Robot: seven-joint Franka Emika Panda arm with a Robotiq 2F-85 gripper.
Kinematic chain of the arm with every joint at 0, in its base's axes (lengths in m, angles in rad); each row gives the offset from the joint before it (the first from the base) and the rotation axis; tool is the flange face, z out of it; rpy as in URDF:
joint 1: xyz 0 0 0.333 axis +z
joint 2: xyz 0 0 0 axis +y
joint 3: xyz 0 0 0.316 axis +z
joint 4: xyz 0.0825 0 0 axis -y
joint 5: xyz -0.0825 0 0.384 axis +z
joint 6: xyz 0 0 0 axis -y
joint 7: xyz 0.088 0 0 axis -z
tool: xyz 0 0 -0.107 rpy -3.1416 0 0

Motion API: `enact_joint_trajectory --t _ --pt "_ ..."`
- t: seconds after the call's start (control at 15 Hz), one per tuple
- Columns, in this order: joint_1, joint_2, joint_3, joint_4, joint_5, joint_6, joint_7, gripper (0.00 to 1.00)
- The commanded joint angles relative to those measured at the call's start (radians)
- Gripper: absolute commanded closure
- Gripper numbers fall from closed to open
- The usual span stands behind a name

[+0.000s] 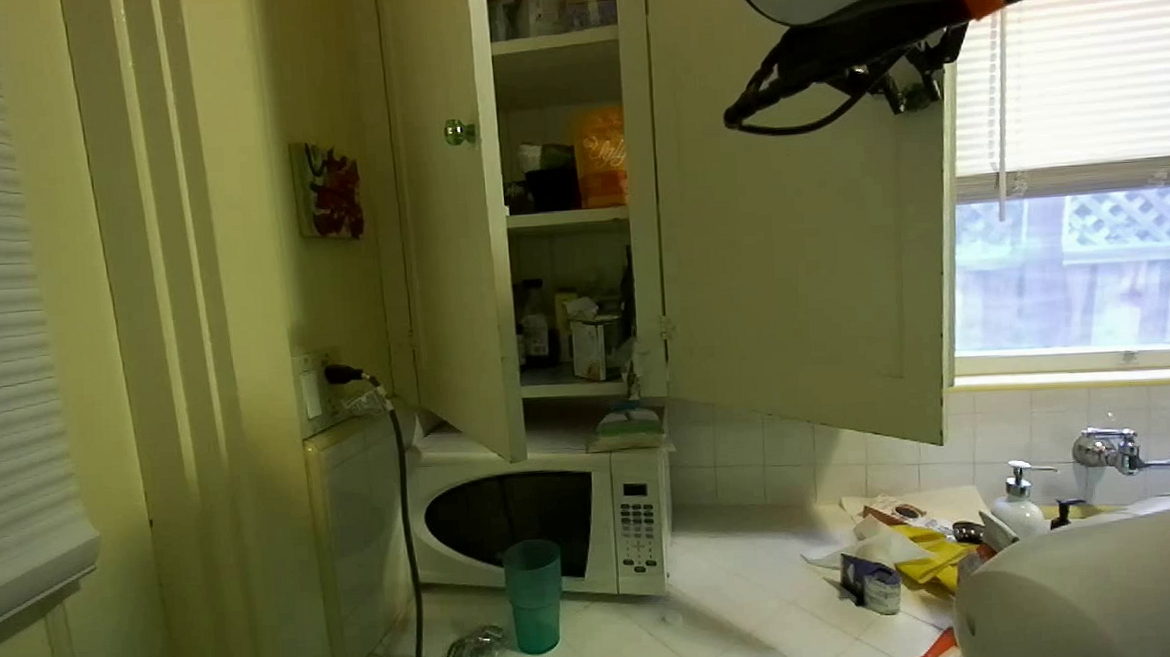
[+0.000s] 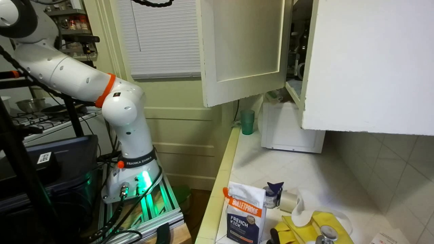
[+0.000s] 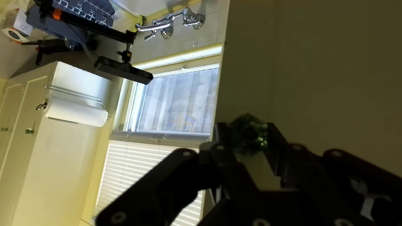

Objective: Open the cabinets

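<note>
With my claw (image 3: 247, 129) pinching its knob (image 3: 250, 136), I judge the window-side cabinet door (image 1: 802, 257) nearly opened, so letting go probably comes next.

2 cab. doors (image 1: 812, 257) in an exterior view, 1 micro (image 1: 642, 556), 1 grn cup (image 1: 534, 602), 1 Bulletproof bag (image 2: 244, 220)

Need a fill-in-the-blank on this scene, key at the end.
1. In the wrist view, the gripper is shut on a cabinet knob coloured ____.
2. In an exterior view, a teal cup stands in ____ of the microwave.
3. In an exterior view, a bag reads BULLETPROOF, FRENCH ____.
Key: green; front; KICK
</note>
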Motion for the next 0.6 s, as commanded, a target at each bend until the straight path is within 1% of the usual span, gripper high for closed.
enact_joint_trajectory --t 0.0,0.53 --pt "0.103 0.052 0.008 -0.07 0.095 0.06 0.164 0.92" --pt "0.134 0.039 0.031 -0.077 0.091 0.054 0.286 0.92"
